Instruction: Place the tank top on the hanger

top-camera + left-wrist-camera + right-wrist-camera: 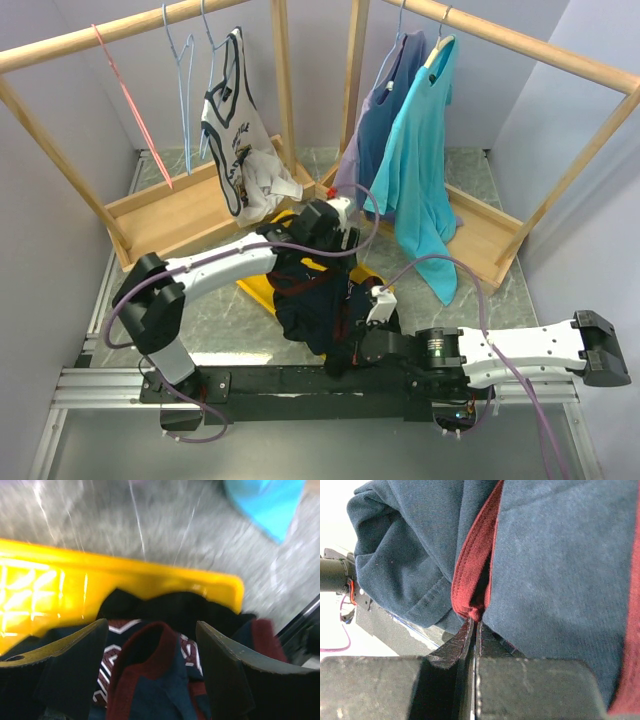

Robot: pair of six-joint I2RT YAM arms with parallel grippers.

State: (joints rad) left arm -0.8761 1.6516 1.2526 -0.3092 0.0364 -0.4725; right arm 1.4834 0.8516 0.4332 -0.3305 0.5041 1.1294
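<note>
- Located mid-worktop, near the arm bases: tank top, bunched in a heap partly over a yellow plastic tray.
- Soft, light, limp knit with no shape of its own. Expect sag and folding when lifted. Not fragile.
- Navy body, thicker maroon ribbed trim, white lettering. Treat the trim as the firmest edge for a grip.
- Right claw: clamped together on a fold of maroon trim.
- Left claw: jaws apart, straddling a maroon-edged opening, no contact visible.
- Take hold at shoulder straps or neckline trim, one side per claw, to spread the opening.
- Hanger: thin, stiff light-blue wire, triangular, hooked on the far-left wooden rail, well apart from the garment.
</note>
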